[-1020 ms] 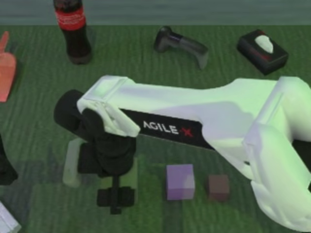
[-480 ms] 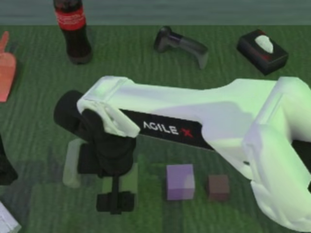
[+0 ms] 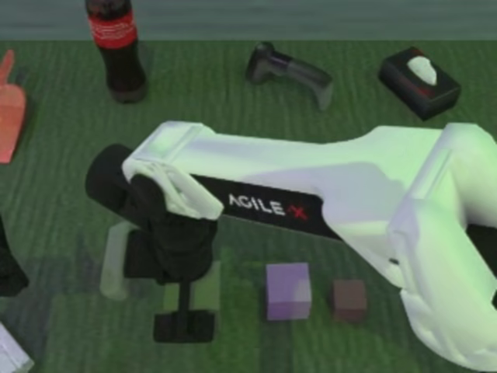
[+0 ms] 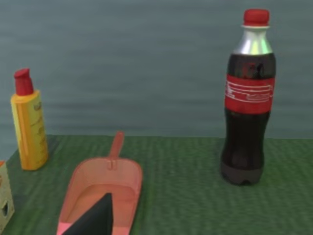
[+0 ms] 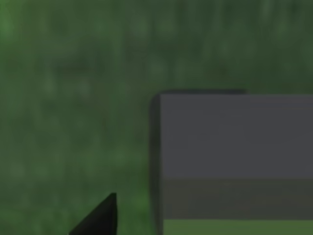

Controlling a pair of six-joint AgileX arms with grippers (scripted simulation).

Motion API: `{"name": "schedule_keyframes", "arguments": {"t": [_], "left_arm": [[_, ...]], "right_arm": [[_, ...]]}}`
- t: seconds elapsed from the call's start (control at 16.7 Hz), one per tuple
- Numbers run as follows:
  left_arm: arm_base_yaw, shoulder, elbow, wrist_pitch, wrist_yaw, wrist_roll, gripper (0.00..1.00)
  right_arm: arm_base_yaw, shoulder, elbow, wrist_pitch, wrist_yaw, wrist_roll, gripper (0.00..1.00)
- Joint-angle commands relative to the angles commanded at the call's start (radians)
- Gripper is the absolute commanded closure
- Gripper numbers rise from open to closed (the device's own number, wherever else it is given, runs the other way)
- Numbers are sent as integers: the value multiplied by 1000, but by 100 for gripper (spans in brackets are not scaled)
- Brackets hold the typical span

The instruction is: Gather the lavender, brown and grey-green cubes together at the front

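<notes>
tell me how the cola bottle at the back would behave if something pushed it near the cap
The cola bottle stands tall on a narrow base, so a high push would probably tip it rather than slide it. Its round body would likely roll once down. It looks nearly full of dark liquid, so probably heavy for its size.
</notes>
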Motion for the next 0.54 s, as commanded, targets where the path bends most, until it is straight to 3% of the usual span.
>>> {"name": "schedule_keyframes", "arguments": {"t": [0.54], "left_arm": [[0, 0, 0, 0, 0, 0, 0]], "right_arm": [[7, -35, 211, -246, -1, -2, 0]]}}
